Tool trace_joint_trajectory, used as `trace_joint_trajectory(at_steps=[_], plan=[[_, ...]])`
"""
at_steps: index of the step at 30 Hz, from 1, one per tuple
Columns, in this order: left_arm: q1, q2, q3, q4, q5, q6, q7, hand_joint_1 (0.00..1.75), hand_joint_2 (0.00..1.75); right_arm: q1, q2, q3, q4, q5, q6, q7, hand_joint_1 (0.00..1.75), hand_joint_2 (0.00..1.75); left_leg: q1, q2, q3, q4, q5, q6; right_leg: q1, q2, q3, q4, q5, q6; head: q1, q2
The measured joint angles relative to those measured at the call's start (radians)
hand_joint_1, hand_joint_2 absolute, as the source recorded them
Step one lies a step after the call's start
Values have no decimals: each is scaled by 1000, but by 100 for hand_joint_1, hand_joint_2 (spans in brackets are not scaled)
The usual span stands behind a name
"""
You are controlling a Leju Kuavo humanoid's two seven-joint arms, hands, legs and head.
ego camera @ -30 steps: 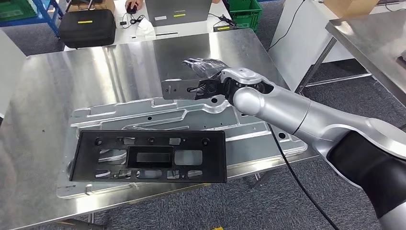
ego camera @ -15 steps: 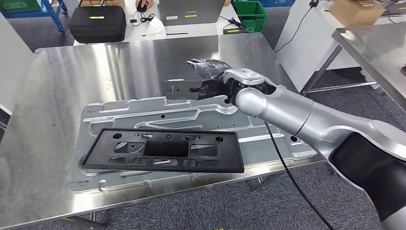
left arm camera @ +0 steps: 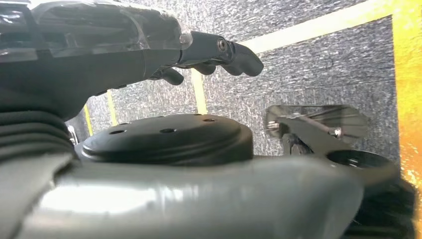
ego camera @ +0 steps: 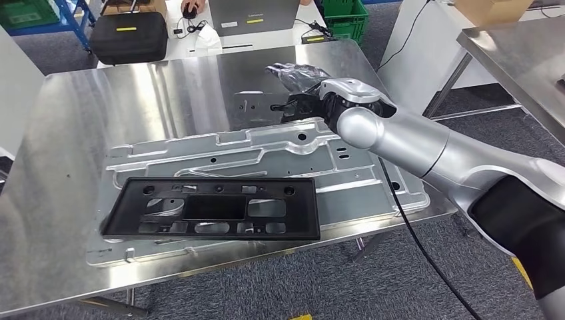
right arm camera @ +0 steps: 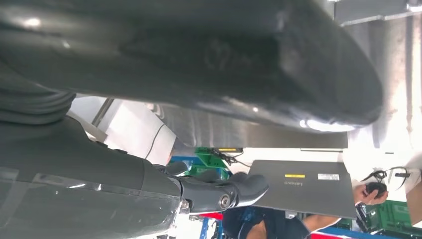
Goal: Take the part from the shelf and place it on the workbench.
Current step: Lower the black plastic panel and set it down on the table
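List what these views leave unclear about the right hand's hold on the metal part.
- Head view: the right hand meets the small metal plate, but the wrist hides the fingers and the contact.
- Right wrist view: a blurred dark shape close to the lens hides the plate; the fingers show nothing in them.
- Head view: whether the plate rests on the workbench is unclear.

One word readable here, "Lenovo" in small letters on the grey laptop lid (right arm camera: 303,191), next to a yellow sticker and a white label whose print, like the yellow strip on the black case (ego camera: 128,37), is too small to read.
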Motion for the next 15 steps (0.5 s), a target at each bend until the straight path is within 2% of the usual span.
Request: trace_joint_trajectory(at_steps=[1,2,4,5,6,9,10,11,12,14,15], plan=[[0,0,0,0,0,0,0,0,0,2,-1,1,-1,0,0,0,0,0,0,1,3,15,-3,-2,0,0,-7,3,4,1,-5,0],[0,1,0,0,0,0,0,0,0,3,-1,1,-2,0,0,0,0,0,0,2,24,-5,10,-4,-1,0,-14,6,8,3,-9,0],[-1,1,0,0,0,0,0,0,0,1,-2,0,-4,0,0,0,0,0,1,4,102,-122,54,-4,-4,1,-28,16,16,11,-15,0],[-2,2,0,0,0,0,0,0,0,0,-3,-1,-5,1,0,0,0,0,1,2,133,-175,71,0,-4,1,-34,23,19,16,-16,0],[-2,2,0,0,0,0,0,0,0,-2,-4,-3,-6,1,0,0,0,0,0,1,151,-209,80,5,-3,2,-39,27,23,21,-15,0],[-2,3,0,0,0,0,0,0,0,-4,-7,-6,-11,2,0,0,0,0,-3,-1,145,-219,101,29,-5,5,-45,22,42,37,-9,0],[-2,4,0,0,0,0,0,0,0,-4,-8,-6,-12,2,0,0,0,0,-2,-1,139,-220,110,36,-6,5,-49,25,35,42,-9,0],[-3,3,0,0,0,0,0,0,0,-4,-10,-6,-13,2,0,0,0,0,-1,-1,131,-221,121,43,-7,6,-56,42,11,48,-8,0],[-3,3,0,0,0,0,0,0,0,-4,-13,-6,-13,2,0,0,0,0,1,0,121,-222,131,48,-8,6,-67,79,-29,54,-4,0],[-3,3,0,0,0,0,-1,0,0,-4,-17,-6,-13,2,0,1,0,0,0,-1,98,-222,149,53,-11,6,-94,200,-128,63,8,0],[-3,4,0,0,0,0,-2,0,0,-3,-18,-6,-13,2,0,1,0,0,-1,0,86,-221,159,53,-12,6,-101,257,-160,65,13,0]])
